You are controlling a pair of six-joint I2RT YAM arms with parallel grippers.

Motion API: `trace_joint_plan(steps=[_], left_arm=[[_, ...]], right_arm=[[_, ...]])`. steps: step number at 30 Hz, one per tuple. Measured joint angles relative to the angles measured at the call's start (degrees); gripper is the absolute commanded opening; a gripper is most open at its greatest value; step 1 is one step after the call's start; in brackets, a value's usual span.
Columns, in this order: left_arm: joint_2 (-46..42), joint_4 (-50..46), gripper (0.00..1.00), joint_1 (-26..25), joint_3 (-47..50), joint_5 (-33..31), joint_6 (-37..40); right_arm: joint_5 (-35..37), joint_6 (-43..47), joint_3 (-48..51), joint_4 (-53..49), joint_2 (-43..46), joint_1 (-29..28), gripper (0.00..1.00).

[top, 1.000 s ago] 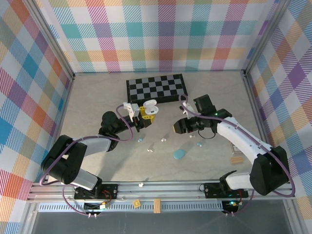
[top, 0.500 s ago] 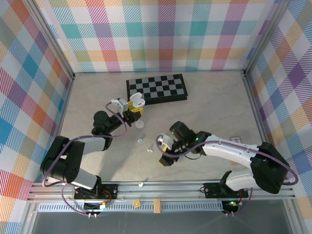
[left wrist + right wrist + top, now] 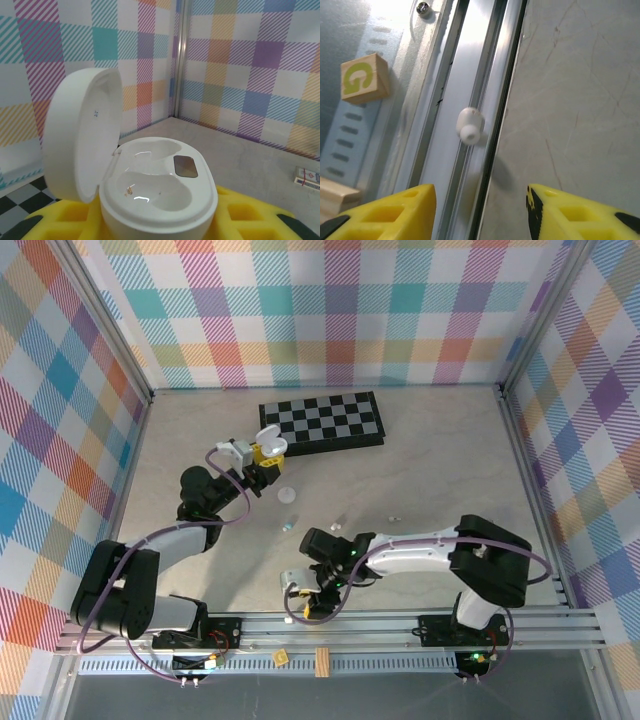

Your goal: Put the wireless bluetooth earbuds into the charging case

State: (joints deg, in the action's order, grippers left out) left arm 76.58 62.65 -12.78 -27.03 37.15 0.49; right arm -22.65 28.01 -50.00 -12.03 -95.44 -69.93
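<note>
- The white earbud [image 3: 470, 125] isn't on the counter [image 3: 580, 100] at all. It's lying on the aluminium rail [image 3: 470, 60] along the near edge, rounded tip turned toward the right wrist camera.
- Right behind it comes the right hand [image 3: 480, 202], yellow fingertips spread wide to either side. Nothing is between them, so it's holding nothing yet, and the bud sits ahead of the gap, untouched.
- From above, that right hand [image 3: 298, 605] is down at the front rail, with its arm stretched low across the near half of the counter.
- Past the rail in the wrist view sits a wooden block [image 3: 362, 78] stamped with a green G. A plain wooden piece [image 3: 330, 197] pokes in at the lower left corner.
- Out on the open counter, a light blue earbud [image 3: 288, 525] lies loose near the middle, with a pale earbud [image 3: 337, 527] a little to its right. Farther right is a tiny white speck [image 3: 395, 519], too small to tell what it is.
- Now the charging case [image 3: 155, 185]: white and wide open, with its lid [image 3: 82, 140] standing up on the left. Both wells are glossy and empty.
- The left hand [image 3: 263, 447] is clenched on that case, yellow pads [image 3: 250, 215] hugging the base from both sides. It holds the case just beside the near left corner of the chessboard [image 3: 322, 421].
- A small round white thing [image 3: 288, 495] rests on the counter between the left hand and the light blue earbud. It's not possible to tell what it is.
- Off at the right of the left wrist view, a small card-like piece [image 3: 307, 176] lies flat on the counter.
</note>
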Motion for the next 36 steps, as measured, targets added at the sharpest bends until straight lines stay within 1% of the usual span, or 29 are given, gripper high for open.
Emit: trace_joint_plan(steps=[4,7,18,19,24,25,27,29,31,36], left_arm=[[-1.14,-1.79,0.39,0.37,0.11,0.02,0.63],[-2.03,-2.84,0.39,0.57,0.26,0.04,0.85],[-2.45,-3.69,0.39,0.57,0.26,0.09,1.07],[-2.45,-3.96,0.39,0.57,0.26,0.17,1.07],[-2.45,-4.20,0.39,0.57,0.26,0.35,1.07],[-2.45,-4.28,0.39,0.59,0.26,0.48,1.09],[-2.45,-4.55,0.39,0.59,0.26,0.50,1.27],[-2.45,-5.05,0.39,0.59,0.26,0.52,1.53],[-2.45,-5.62,0.39,0.61,0.26,0.59,1.81],[-2.45,-5.75,0.38,0.61,0.26,0.76,1.97]], right_arm=[[0.79,2.89,-3.04,-0.13,-3.48,-1.25,0.47],[0.92,4.61,-4.46,-0.66,-5.07,-2.03,0.43],[-0.37,8.83,-8.35,-4.70,-8.57,-2.91,0.39],[-0.59,8.96,-8.61,-5.01,-8.83,-2.91,0.36],[-1.22,9.79,-10.14,-6.23,-10.78,-2.91,0.33],[-1.22,9.97,-10.45,-6.29,-11.30,-2.91,0.30],[-1.33,10.21,-10.67,-6.25,-11.89,-2.91,0.27],[-1.42,10.32,-10.78,-6.25,-11.89,-2.91,0.19],[-1.42,10.40,-10.78,-6.43,-11.89,-2.97,0.13],[-1.36,10.14,-10.75,-6.43,-11.89,-2.99,0.11]])
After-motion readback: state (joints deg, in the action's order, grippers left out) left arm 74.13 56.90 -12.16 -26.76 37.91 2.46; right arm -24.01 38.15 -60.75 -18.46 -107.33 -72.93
